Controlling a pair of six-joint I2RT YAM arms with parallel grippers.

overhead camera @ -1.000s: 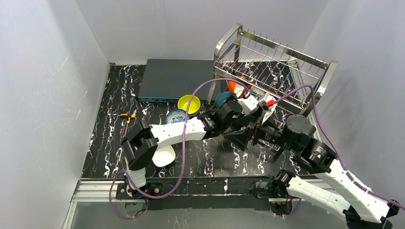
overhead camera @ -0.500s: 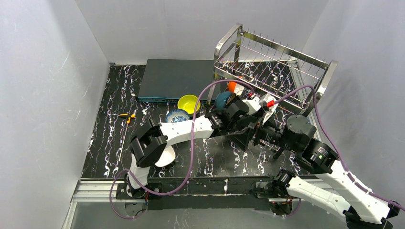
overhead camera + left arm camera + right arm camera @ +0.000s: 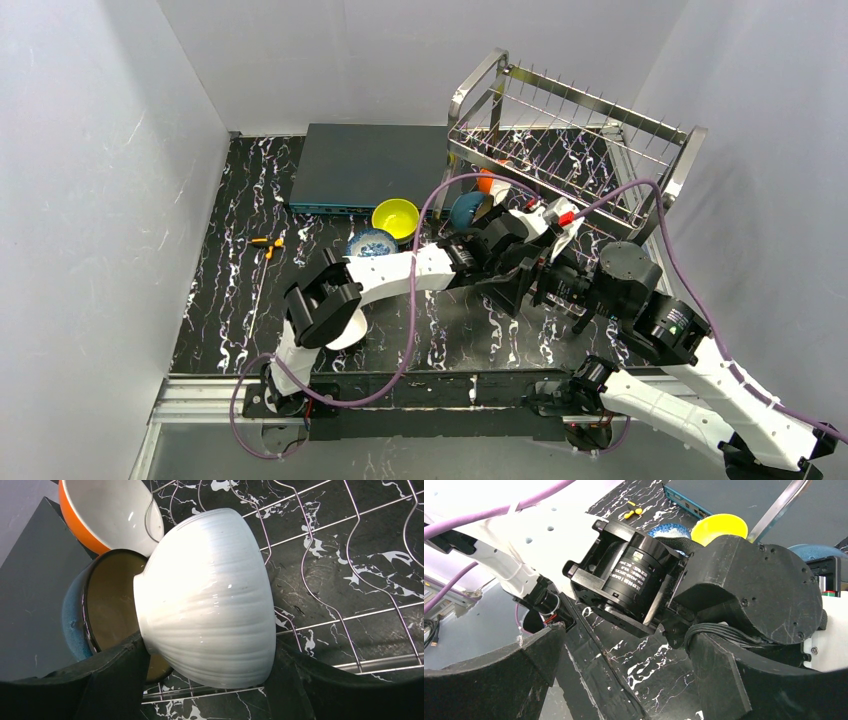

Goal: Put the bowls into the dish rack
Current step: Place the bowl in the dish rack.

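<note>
Left wrist: left tool (image 3: 207, 672) pinches a white bowl (image 3: 210, 590) over the dish rack (image 3: 560, 130); right tool (image 3: 629, 665) spread.

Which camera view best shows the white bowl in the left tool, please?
The left wrist view: the white bowl fills it, held in the left tool over the dish rack wires. From the top it is hidden; the right wrist misses it.

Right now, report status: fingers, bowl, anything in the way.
Left fingers shut on white bowl, over dish rack wires. Right fingers open, empty. Blue bowl, orange bowl close beside it.
</note>
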